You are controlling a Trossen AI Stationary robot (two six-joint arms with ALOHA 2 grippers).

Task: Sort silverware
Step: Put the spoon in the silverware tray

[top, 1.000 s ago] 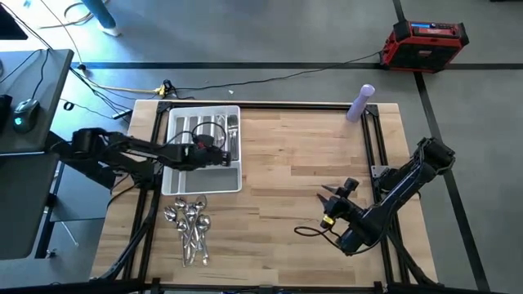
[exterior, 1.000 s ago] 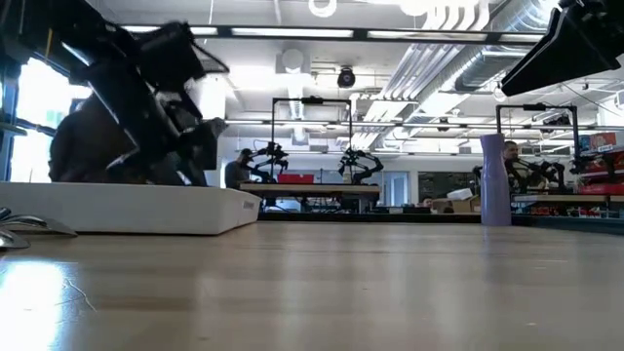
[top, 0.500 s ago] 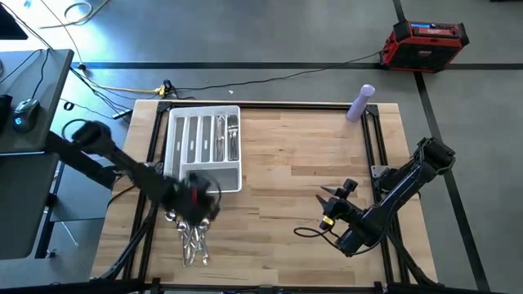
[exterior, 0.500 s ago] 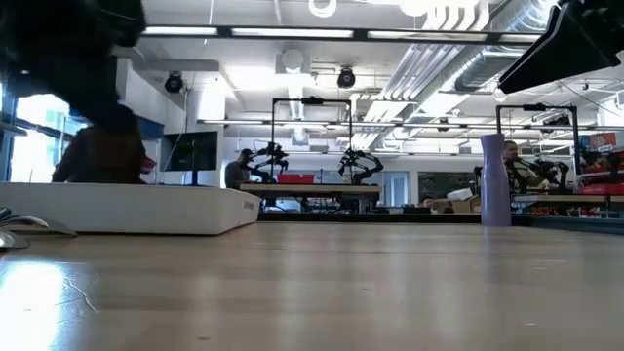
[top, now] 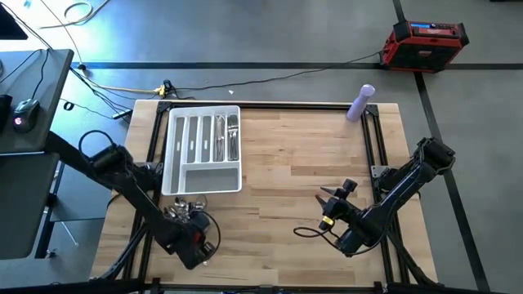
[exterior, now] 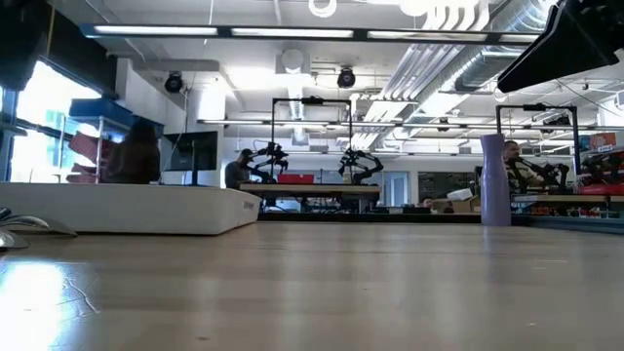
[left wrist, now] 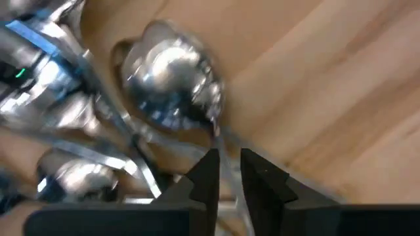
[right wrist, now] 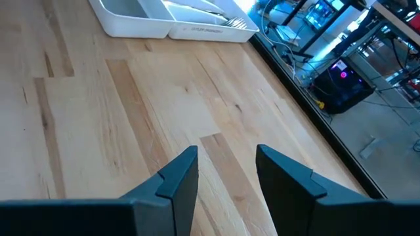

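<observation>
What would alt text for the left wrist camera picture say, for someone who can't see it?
Close-up: the left gripper, its two dark fingers nearly together, straddles the thin handle of a shiny spoon lying on the wooden table. More spoons lie jumbled beside it, overlapping one another.

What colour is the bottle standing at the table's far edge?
Pale purple; the bottle shows best in the low view.
</observation>
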